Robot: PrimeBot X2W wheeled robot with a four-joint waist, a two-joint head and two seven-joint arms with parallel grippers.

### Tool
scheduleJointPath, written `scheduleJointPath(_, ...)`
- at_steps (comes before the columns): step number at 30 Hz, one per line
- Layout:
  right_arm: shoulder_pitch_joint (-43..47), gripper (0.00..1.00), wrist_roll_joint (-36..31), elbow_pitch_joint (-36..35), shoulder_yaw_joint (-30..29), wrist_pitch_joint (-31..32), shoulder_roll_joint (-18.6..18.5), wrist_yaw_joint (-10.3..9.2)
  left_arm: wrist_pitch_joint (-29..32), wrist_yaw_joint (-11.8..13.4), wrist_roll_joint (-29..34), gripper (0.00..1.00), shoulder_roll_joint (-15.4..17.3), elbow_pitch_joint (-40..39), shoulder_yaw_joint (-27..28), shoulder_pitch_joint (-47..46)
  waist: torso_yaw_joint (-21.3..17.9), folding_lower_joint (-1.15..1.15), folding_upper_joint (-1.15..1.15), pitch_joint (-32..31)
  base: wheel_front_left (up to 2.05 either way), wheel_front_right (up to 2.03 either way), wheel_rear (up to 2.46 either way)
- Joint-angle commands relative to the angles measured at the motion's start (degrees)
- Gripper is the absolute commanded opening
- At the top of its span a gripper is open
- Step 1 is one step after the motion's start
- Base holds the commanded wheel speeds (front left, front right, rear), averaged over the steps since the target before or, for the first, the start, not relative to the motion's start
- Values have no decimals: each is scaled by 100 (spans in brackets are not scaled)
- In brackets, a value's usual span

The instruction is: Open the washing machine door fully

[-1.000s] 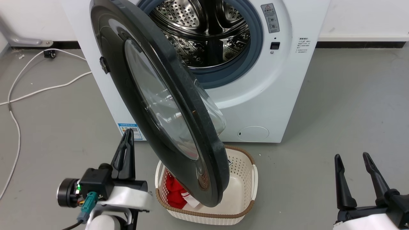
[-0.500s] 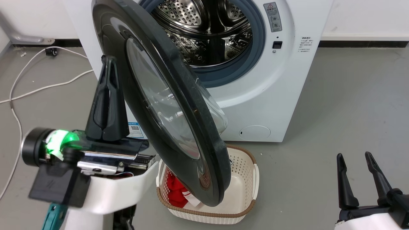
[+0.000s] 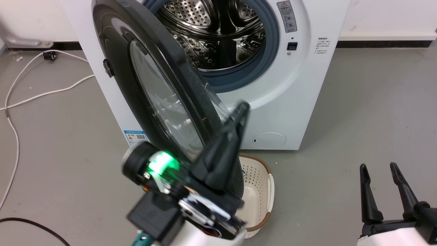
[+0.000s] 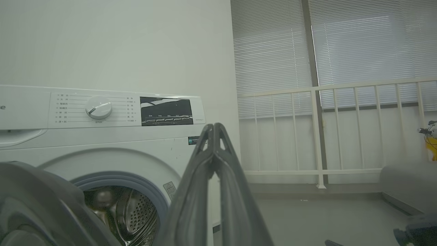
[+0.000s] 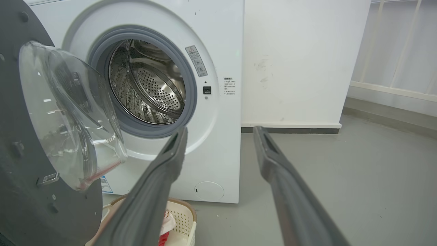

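1. The big white front-loading washing machine [image 3: 293,102] stands on the grey floor [image 3: 375,102] against a white wall. Its perforated steel drum [image 3: 218,37], ringed with grey rubber, is uncovered.
2. The large round glossy black washing machine door [image 3: 116,75], with a bulging clear glass bowl window, is open. It hangs at the left edge of the machine's front and stands out towards the robot, so the head view sees it almost edge-on.
3. The door's lower edge is over a cream perforated plastic laundry basket [image 3: 264,184] with a brown rim. The basket sits on the floor just before the bottom edge of the machine's front. In the right wrist view a red-and-white cloth [image 5: 166,222] lies in it.
4. The left gripper [image 3: 243,106] has its 2 long dark fingers pressed together and holds nothing. In the head view it is raised and blurred, in front of the door's lower half. I cannot tell if it touches the door. A green light [image 3: 160,164] glows at its wrist.
5. In the left wrist view these fingers point at the upper right of the machine's front, under the black display panel [image 4: 166,111].
6. The right gripper [image 3: 377,166] has its 2 fingers spread apart and is empty. It is over the floor, well apart from the machine.
7. A white cable [image 3: 44,94] lies on the floor left of the machine.
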Motion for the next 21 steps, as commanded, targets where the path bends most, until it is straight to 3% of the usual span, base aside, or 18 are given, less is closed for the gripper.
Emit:
scheduleJointPath(1, -54, 100, 18, 3, 11, -27, 15, -4, 74, -21, -45, 0, 14, 40, -67, 132, -4, 0, 0, 8, 0, 0, 0)
scheduleJointPath(3, 3, 100, 72, 51, 13, -28, 15, -4, 576, -102, -219, 0, 153, 267, -557, 680, 25, 0, 0, 33, 0, 0, 0)
scheduleJointPath(7, -23, 100, 87, 77, 43, -37, 14, -4, 835, -28, -281, 0, 277, 528, -732, 1127, 45, 0, 0, 62, 0, 0, 0)
scheduleJointPath(13, -55, 100, 108, 65, 27, -28, 14, -4, 781, 206, -248, 0, 333, 868, -678, 1467, 118, 0, 0, 174, 0, 0, 0)
scheduleJointPath(21, -118, 100, 101, 75, 93, -2, 13, -4, 512, 315, -189, 0, 280, 1405, -610, 1246, 115, 0, 0, 297, 0, 0, 0)
